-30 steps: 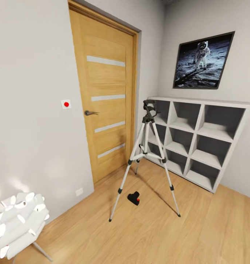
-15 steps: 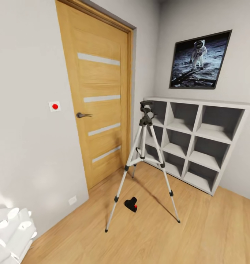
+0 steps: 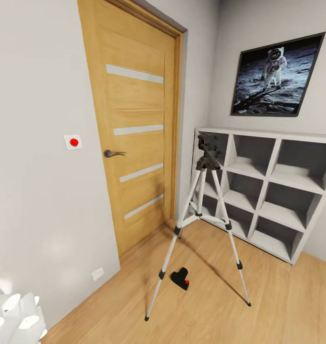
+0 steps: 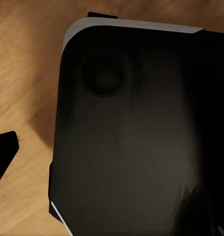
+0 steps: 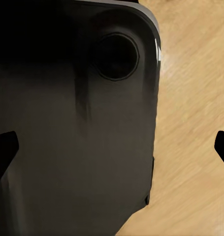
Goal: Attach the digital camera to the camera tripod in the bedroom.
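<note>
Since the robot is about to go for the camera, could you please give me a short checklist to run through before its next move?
1. Digital camera in sight, on the floor: ok.
2. Camera tripod upright on three spread legs: ok.
3. Tripod head free, nothing mounted: ok.
4. Camera lies between the tripod's front legs, so the reach passes near them: not ok, take care.
5. Right gripper open, fingertips apart, nothing between them: ok.
6. Left gripper open: cannot tell, one fingertip visible.

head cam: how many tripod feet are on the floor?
3. The camera tripod has one foot near the front left, one front right, and one at the back by the door.
</note>
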